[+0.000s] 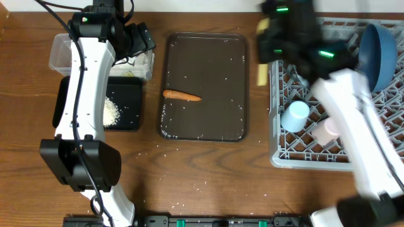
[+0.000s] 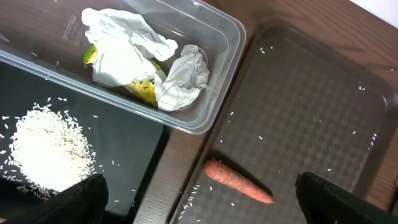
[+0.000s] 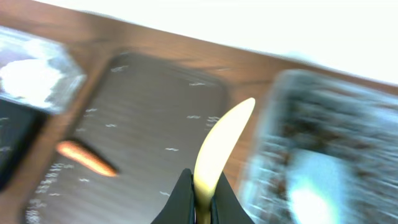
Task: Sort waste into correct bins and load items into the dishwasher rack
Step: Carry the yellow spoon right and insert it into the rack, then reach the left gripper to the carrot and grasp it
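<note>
Clamping the yellow spoon partway along its length, the fingers of the right gripper are closed on it, and one end is pointed away from the wrist. In the overhead view the spoon is seen above the strip of table between the brown serving tray and the left edge of the grey rack. Both the arm and the spoon are blurred in that view.

The fingers of the left gripper are spread wide apart and nothing is held between them. The gripper is positioned above the near corner of the clear tub, next to the brown serving tray.

Contents are arranged as follows:

- Clear tub: crumpled white tissue is heaped inside, with a yellow-green wrapper partly covered by it.
- Black tray: a pile of white rice is held on it. The tray is set just beside the tub.
- Brown serving tray: the carrot piece is laid near its left side, and loose rice grains are scattered over the surface.
- Rack: a blue bowl is stood on edge at the far right. A pale blue cup and a pale pink cup are placed near each other toward the front.

A few rice grains are also scattered on the table in front of the trays.
</note>
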`<state>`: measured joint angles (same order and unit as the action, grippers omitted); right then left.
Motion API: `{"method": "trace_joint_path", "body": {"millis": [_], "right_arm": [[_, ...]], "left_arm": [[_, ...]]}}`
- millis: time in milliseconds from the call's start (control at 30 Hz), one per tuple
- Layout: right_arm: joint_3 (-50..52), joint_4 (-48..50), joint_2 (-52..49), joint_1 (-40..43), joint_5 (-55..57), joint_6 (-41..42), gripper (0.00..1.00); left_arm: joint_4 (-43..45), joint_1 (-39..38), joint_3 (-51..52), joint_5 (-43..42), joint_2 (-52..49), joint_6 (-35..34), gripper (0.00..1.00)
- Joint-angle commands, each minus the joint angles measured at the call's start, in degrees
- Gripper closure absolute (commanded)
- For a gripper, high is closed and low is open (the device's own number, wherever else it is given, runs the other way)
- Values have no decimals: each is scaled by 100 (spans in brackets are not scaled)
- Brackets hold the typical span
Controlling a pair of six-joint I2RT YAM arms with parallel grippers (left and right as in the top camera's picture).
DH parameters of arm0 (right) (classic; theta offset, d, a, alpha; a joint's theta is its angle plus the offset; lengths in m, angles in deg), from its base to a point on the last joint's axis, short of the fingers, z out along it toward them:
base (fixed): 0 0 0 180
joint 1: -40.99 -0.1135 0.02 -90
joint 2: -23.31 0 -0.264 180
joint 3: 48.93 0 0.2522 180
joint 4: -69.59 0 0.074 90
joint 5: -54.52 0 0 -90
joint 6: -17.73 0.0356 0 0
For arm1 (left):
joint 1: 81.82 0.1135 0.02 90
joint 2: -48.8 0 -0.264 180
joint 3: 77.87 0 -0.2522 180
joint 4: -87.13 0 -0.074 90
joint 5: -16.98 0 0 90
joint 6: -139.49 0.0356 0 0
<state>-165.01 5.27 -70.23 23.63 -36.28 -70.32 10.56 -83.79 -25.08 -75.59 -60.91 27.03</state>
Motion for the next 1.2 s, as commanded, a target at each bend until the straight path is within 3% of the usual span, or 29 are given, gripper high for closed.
{"method": "trace_joint_path", "body": {"millis": [0,567,600,633,733,967,1167], "right_arm": [[94,-291,-61,247,837,-590,99],[619,800,-1631,745,1150,-1084,96],[616,850,-1720,756,1152,-1082,92],[619,911,-1832,767,1152,-1082,70],[616,946,-1947,789,1152,-1078,30],[415,922,-1631,787,1099,-708,23],[372,584,-656,706,-195,-605,20]], "left_arm": [[-13,20,-55,111,42,15,1],[-15,20,-55,111,42,15,1],[-15,20,-55,111,42,15,1],[-15,20,-55,111,42,15,1],[-15,20,-55,111,42,15,1],[-15,20,-55,111,42,15,1],[-15,20,-55,111,42,15,1]]}}
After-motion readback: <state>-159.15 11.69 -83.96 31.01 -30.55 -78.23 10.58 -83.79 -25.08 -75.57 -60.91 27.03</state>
